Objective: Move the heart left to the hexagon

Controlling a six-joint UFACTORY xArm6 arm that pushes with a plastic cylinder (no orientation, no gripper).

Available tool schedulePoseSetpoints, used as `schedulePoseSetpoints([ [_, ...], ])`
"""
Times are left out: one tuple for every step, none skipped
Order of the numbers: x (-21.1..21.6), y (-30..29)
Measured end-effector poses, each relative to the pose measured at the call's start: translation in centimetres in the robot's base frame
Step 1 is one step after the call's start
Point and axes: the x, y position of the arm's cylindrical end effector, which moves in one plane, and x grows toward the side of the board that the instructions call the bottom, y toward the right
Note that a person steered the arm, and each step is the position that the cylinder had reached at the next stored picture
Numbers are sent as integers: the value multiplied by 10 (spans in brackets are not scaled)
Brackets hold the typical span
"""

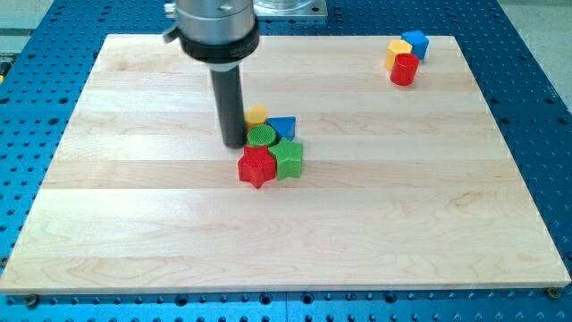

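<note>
Heart (pixel 256 114), wooden board (pixel 134 224), blue pegboard (pixel 36 89)

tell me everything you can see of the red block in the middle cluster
The red star block is ribbed, plastic-looking and lies flat at the bottom of the central cluster on the wooden board. Its right side touches the green block; the round green block sits just above it. My tip stands up and left, apart from it.

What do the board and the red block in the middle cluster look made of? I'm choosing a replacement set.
Board: apparently pale wood, matte, with visible grain and plank seams.
Red block: probably plastic, possibly 3D-printed; its surface shows fine ridges.
My tip stands just to the view's left of that cluster.
</note>
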Motion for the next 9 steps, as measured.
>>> schedulePoseSetpoints([
  [-27, 47],
  [-61, 73],
  [-90, 114],
  [-107, 166],
  [-116, 154],
  [-128, 152],
  [-141, 174],
  [-143, 172],
  [-112, 172],
])
